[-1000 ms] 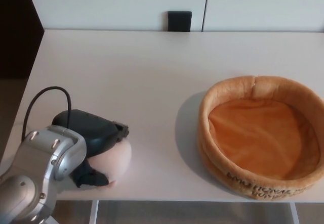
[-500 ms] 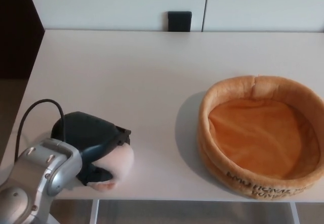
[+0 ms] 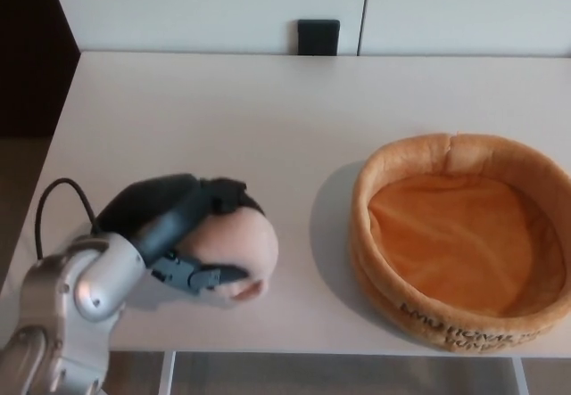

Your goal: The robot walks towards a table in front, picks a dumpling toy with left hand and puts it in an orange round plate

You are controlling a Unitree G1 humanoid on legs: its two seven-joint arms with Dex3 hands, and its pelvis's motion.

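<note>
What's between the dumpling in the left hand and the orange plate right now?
Nothing: in the head view only bare white table and the plate's shadow separate the dumpling toy, held in the left hand, from the orange round plate.

The soft round dumpling toy is pale peach-pink. The plush round plate is orange inside, tan-rimmed, with dark lettering. The left hand is black on a silver arm; the worktop is plain white.
</note>
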